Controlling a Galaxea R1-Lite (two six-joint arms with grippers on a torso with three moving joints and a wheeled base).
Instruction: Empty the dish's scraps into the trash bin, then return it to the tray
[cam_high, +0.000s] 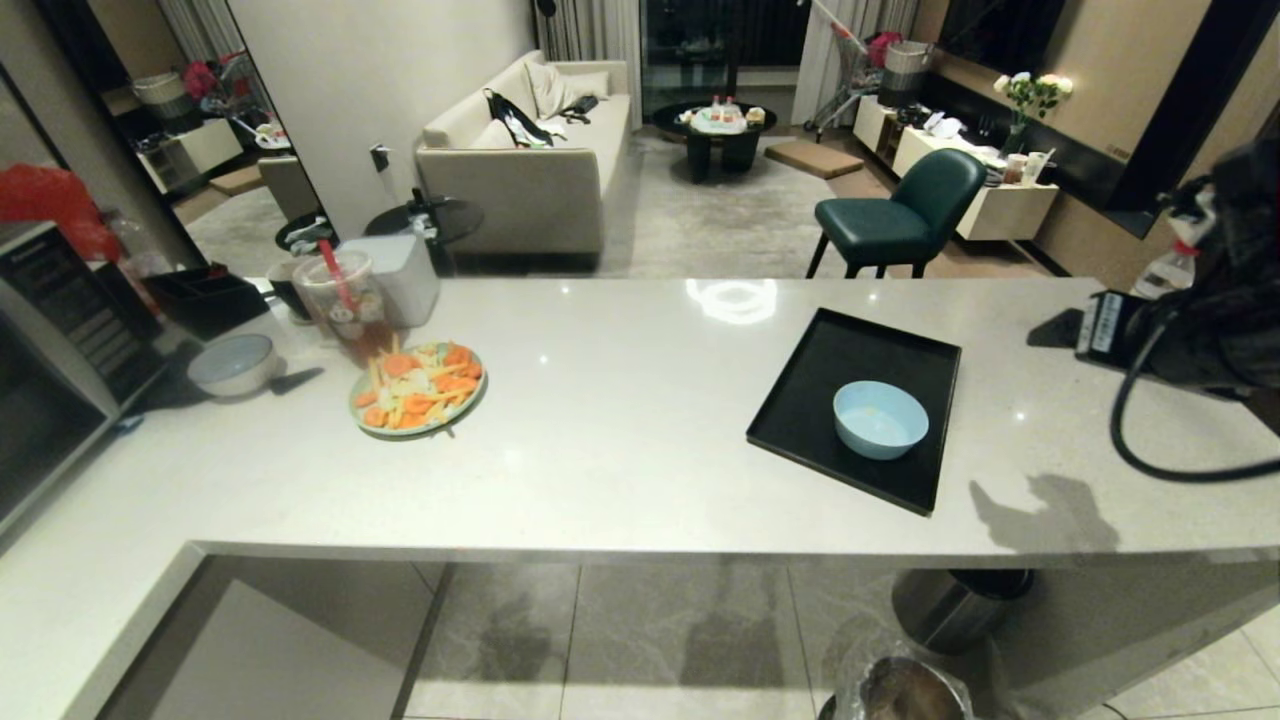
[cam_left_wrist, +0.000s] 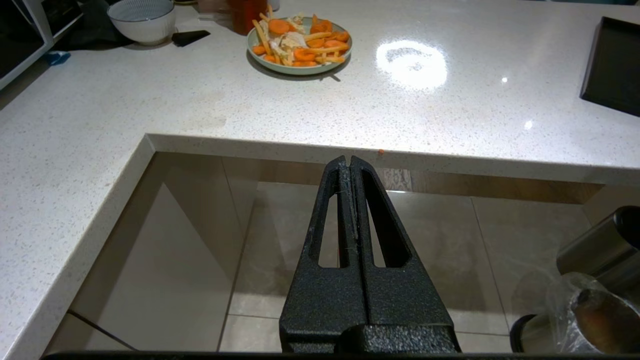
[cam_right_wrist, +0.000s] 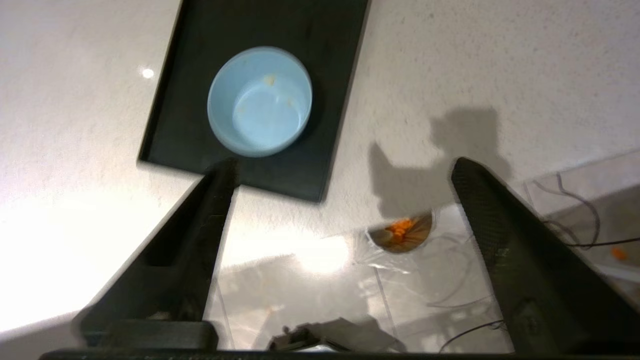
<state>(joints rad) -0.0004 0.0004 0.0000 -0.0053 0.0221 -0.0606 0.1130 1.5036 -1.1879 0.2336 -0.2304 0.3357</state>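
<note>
The light-blue dish stands upright on the black tray, holding only a few small smears. Orange scraps lie inside the bag-lined trash bin on the floor below the counter's front edge. My right gripper hangs open and empty above the counter, to the right of the tray and clear of the dish. The right arm shows at the right edge of the head view. My left gripper is shut and empty, low in front of the counter's edge.
A green plate heaped with orange and yellow sticks sits at the counter's left. A grey-white bowl and a drink cup stand near it. A second steel cylinder with a black lid stands under the counter beside the bin.
</note>
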